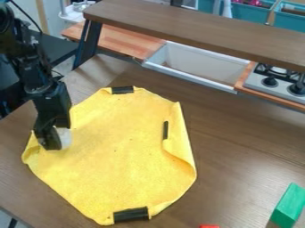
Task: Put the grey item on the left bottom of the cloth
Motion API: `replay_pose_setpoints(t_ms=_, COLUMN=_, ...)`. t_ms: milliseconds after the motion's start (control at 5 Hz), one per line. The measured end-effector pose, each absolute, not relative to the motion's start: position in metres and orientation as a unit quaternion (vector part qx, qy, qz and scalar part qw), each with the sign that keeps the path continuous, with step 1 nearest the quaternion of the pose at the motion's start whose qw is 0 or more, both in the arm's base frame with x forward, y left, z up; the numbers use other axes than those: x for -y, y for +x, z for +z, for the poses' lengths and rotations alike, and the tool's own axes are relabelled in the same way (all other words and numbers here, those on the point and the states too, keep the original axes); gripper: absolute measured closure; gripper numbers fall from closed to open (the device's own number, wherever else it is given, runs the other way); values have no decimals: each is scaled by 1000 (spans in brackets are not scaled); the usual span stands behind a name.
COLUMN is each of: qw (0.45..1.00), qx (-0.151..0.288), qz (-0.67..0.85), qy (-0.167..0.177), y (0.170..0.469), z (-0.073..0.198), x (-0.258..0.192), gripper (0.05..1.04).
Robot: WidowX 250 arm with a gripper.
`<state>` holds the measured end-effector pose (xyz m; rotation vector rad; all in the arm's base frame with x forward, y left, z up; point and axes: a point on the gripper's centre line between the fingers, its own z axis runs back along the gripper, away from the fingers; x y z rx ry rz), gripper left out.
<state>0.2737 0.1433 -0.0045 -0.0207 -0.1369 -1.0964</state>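
- At the left side of the yellow cloth (119, 164), the black gripper (53, 144) hangs down, its arm (26, 67) coming in from the upper left.
- Right by the gripper's tip is the grey item (65, 137) (pale, and partly hidden behind the gripper); whether it rests on the cloth cannot be told.
- The claw's state cannot be told either — apart, together or clamped on the item.
- The cloth lies on the brown table (238, 142), its right side folded over, with dark patches at its top (122, 90), right (166, 130) and bottom (131, 214).
- Near the lower right corner stands a green block (288, 205) — a red thing (209, 226) just shows at the bottom edge.
- Behind, under a brown shelf (196, 29), are a white sink (193, 67) and a stove (275, 81).
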Motion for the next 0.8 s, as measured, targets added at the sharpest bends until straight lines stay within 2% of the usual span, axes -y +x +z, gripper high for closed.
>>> replay_pose_setpoints(t_ms=400, qw=844, qx=64, qz=-532, qy=-4, y=280, z=2, x=-127, gripper=82)
replay_pose_setpoints(t_ms=800, qw=835, qx=123, qz=-536, qy=25, y=282, z=51, x=-108, gripper=82)
